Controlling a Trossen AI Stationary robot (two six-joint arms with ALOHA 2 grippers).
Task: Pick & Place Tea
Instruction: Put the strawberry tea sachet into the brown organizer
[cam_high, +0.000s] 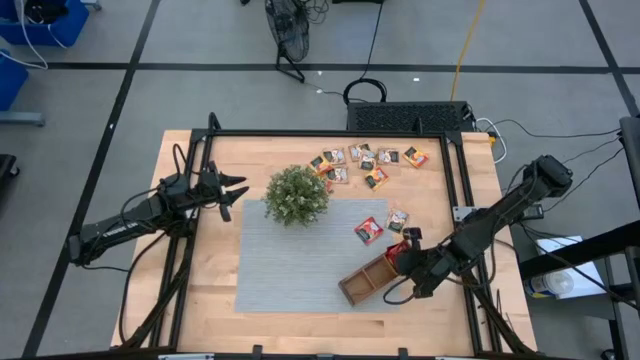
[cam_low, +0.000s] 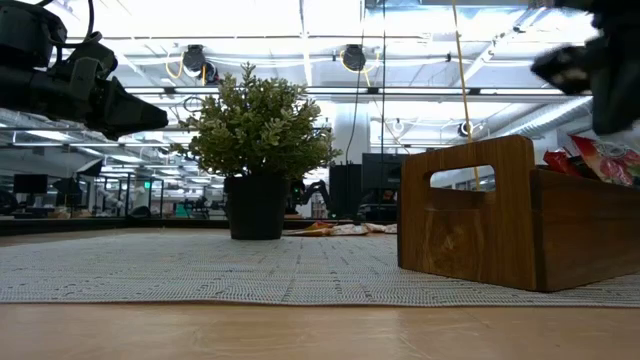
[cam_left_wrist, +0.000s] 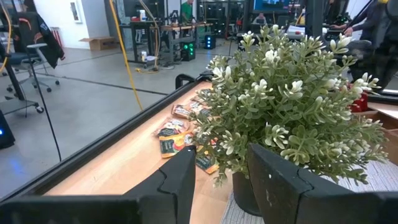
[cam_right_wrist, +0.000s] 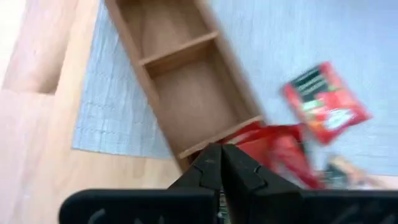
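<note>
The right gripper (cam_right_wrist: 221, 160) has its fingers pressed together, empty, over the tray (cam_high: 368, 278) end holding red tea sachets (cam_right_wrist: 273, 149); one sachet (cam_high: 369, 231) lies just beyond on the mat (cam_high: 290, 265). They look light, thin and slippery: pinch an edge. The left gripper (cam_high: 232, 190), fingers parted, waits beside the plant (cam_high: 296, 195). The wooden desk (cam_high: 215, 270) stands in an open workshop.

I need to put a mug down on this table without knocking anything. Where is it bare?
The grey mat is bare in front of the plant, left of the wooden tray. The wood left of the mat is bare too. It is crowded at the far edge, where tea sachets lie, and around the tray.
</note>
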